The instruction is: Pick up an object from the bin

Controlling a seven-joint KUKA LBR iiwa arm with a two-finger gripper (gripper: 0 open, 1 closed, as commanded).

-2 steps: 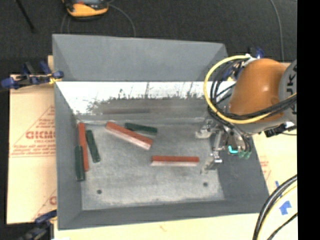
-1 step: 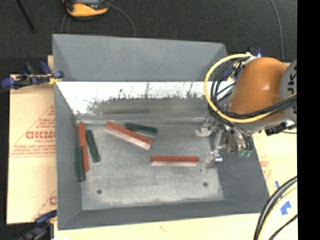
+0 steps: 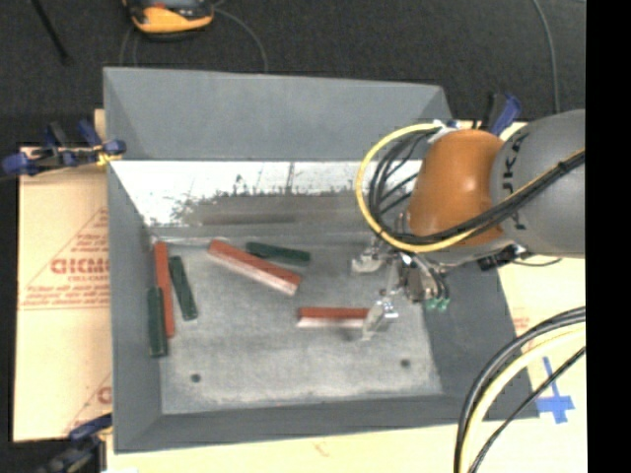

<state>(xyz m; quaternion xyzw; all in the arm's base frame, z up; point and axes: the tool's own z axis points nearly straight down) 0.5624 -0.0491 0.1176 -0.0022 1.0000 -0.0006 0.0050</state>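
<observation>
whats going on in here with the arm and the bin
The robot arm's hand is down inside the grey metal bin, at the right end of a short flat red bar. That bar lies on the bin floor, not yet lifted. A longer red bar and a dark green bar lie further left.

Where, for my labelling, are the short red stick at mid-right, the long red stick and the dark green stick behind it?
short red stick (image 3: 330,315): camera view, its middle.
long red stick (image 3: 253,265): camera view, its middle.
dark green stick (image 3: 283,254): camera view, its middle.
</observation>
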